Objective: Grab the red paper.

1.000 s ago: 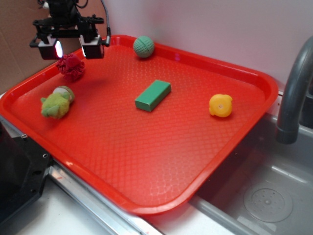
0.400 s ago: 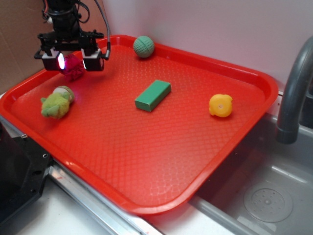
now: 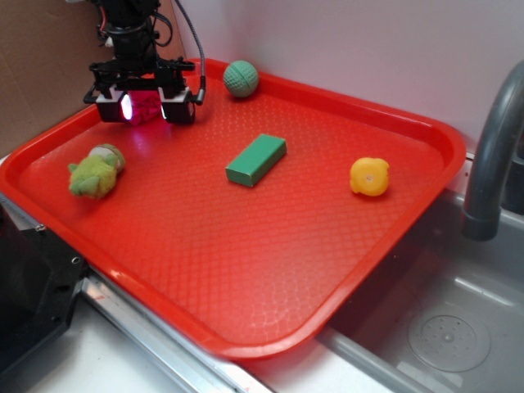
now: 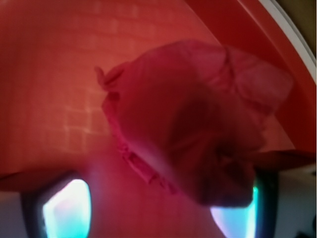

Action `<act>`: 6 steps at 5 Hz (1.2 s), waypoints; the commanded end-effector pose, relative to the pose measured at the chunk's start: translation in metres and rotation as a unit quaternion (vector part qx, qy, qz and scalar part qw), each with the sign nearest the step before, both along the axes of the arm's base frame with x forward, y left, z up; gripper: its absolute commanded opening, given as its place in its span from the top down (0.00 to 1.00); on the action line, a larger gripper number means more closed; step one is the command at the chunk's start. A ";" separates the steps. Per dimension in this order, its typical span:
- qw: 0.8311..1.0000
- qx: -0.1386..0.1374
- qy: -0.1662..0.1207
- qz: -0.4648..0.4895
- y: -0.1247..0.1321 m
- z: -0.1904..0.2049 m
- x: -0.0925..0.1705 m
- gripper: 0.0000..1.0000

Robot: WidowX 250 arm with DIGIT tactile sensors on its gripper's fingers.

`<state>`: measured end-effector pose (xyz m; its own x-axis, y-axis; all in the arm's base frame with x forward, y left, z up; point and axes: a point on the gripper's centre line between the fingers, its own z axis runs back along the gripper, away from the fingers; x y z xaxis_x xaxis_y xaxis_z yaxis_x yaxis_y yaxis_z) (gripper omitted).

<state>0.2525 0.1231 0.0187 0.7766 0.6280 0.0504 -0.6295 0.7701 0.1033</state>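
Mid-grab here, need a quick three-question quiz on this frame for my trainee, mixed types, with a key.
1. True or false: the red paper sits between the tool's fingers.
2. Which thing lies nearest the tool? A) duck B) green plush C) block
3. Fill in: the ball rests near the tray's ____ rim, by the wall.

Key
1. True. In the exterior view the fingers flank the paper; the wrist view shows it nearer the right finger.
2. B
3. far
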 end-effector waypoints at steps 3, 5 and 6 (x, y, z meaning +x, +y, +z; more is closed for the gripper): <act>1.000 0.021 0.001 -0.008 0.009 0.004 -0.006 1.00; 1.000 0.012 -0.003 -0.007 0.012 0.012 -0.009 1.00; 0.999 -0.031 -0.034 0.003 0.019 0.035 -0.013 0.00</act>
